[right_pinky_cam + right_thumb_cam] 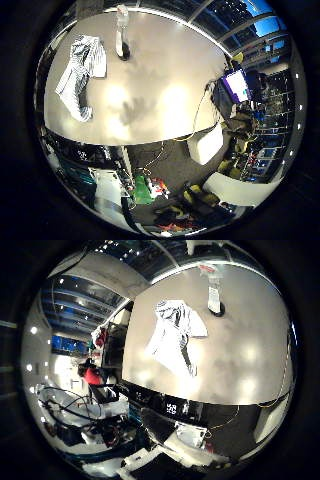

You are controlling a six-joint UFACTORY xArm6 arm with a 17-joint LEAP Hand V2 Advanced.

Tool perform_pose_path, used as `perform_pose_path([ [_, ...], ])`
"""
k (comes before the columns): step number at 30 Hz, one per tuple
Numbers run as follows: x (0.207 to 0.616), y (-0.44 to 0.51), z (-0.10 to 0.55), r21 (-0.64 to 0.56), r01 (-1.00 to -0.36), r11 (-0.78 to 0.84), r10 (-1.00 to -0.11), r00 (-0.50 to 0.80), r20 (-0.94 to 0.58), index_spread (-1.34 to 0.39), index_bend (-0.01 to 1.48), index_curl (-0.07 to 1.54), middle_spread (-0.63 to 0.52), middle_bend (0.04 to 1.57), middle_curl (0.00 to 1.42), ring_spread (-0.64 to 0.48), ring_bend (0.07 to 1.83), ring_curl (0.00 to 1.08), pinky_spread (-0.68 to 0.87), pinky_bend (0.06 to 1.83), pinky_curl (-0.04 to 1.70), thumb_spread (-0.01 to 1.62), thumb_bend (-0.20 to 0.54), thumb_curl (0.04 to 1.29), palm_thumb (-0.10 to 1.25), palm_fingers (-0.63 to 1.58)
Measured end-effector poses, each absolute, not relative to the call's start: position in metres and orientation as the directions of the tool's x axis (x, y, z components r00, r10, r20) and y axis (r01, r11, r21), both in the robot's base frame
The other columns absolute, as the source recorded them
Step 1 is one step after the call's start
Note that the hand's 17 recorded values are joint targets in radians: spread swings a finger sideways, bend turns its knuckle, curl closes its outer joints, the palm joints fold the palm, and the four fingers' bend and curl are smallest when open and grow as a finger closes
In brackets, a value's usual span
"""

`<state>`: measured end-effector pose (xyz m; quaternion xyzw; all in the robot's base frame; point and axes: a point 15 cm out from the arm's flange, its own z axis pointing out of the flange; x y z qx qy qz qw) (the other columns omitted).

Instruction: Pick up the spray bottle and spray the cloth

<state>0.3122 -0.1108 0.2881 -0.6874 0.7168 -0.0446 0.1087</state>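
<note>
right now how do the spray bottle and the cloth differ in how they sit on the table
The spray bottle stands upright, while the cloth lies flat and crumpled. The bottle is narrow and looks pale and clear with a dark base; the cloth sprawls wider and is striped white. Both rest on the same grey table, apart from each other, neither touched by the hand.

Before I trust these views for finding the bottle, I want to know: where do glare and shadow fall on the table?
Little finger side view: bright glare patches on the table, a dark shadow between them, and the spray bottle standing beside the cloth. Thumb side view: softer glare patches; the cloth looks washed out.
</note>
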Motion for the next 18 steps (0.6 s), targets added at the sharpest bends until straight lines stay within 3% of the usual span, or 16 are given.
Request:
perform_pose_path([
  [7, 0.316, -0.113, 0.287, -0.233, -0.962, 0.141, -0.978, -0.099, -0.183, -0.32, 0.18, 0.32, 0.05, 0.22, 0.30, 0.16, 0.20, 0.26, 0.38, 0.30, 0.30, 1.00, -0.015, 0.29, 0.45, 0.16],
  [18, 0.321, -0.154, 0.277, -0.273, -0.879, 0.392, -0.874, -0.263, -0.408, -0.31, 0.14, 0.31, 0.01, 0.22, 0.33, 0.12, 0.22, 0.27, 0.39, 0.27, 0.30, 1.03, -0.024, 0.30, 0.51, 0.26],
])
